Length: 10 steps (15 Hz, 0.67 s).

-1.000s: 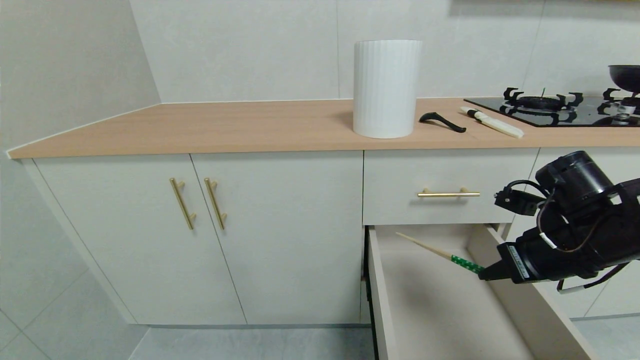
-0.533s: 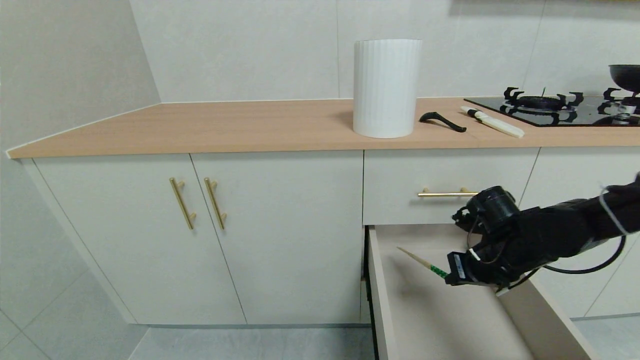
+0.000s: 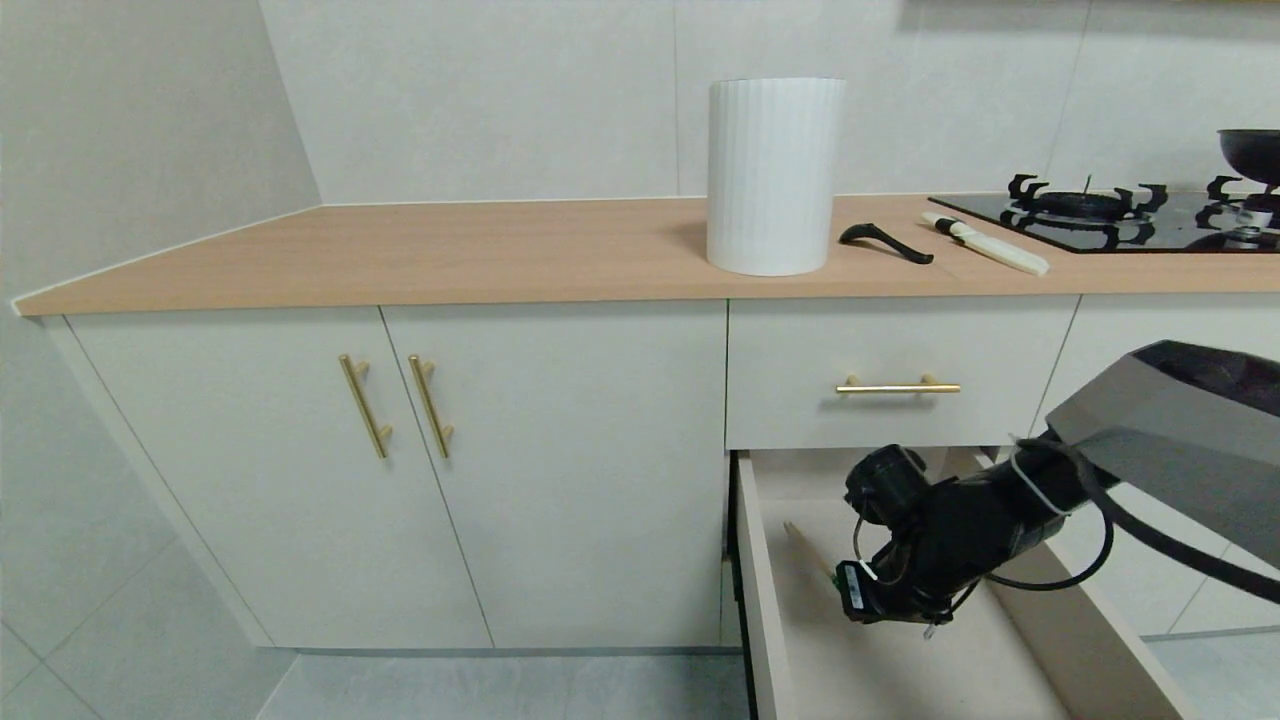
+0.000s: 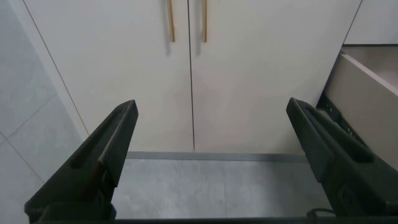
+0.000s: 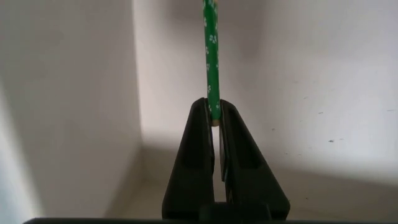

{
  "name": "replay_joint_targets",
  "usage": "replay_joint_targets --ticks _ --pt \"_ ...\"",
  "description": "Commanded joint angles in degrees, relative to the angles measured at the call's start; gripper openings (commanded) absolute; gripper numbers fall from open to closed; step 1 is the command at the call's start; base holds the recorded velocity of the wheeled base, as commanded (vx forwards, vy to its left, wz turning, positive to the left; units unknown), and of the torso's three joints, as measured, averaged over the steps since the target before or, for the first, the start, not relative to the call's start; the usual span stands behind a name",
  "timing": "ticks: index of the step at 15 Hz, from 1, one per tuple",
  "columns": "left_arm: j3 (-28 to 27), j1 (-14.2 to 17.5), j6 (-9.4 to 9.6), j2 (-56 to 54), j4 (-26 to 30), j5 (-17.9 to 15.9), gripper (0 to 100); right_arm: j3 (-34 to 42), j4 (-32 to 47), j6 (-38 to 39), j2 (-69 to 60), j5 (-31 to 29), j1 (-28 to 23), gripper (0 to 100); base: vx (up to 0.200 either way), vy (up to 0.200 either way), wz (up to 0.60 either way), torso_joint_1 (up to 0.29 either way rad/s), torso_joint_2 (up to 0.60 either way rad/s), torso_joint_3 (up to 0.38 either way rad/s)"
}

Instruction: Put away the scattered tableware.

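Dips lower into the drawer, chopstick clamped in the right fingers, floor just below. Holds left fingers apart. Ready to drop soon.

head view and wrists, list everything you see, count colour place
counter: 1, wood, along the wall
canister: 1, white, on counter
utensil: 1, black, right of canister
knife: 1, cream, right of utensil
stove: 1, black, counter's right end
pan: 1, black, stove's right edge
doors: 2, white, under counter
upper drawer: 1, white, closed
lower drawer: 1, beige, open
chopstick: 1, wood, green end, inside lower drawer
right gripper: shut on chopstick
left gripper: open, facing doors
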Motion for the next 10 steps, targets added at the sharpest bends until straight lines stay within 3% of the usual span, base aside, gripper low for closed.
replay_joint_targets --ticks 1,10 --pt "0.0 0.01 -0.02 0.02 -0.01 0.04 100 -0.04 -0.15 0.15 3.07 -1.92 1.06 0 0.0 0.0 0.0 0.0 0.0 0.0" --pt "0.0 0.01 -0.02 0.02 -0.01 0.04 100 0.39 -0.86 0.24 4.74 -6.05 2.29 0 0.0 0.0 0.0 0.0 0.0 0.0"
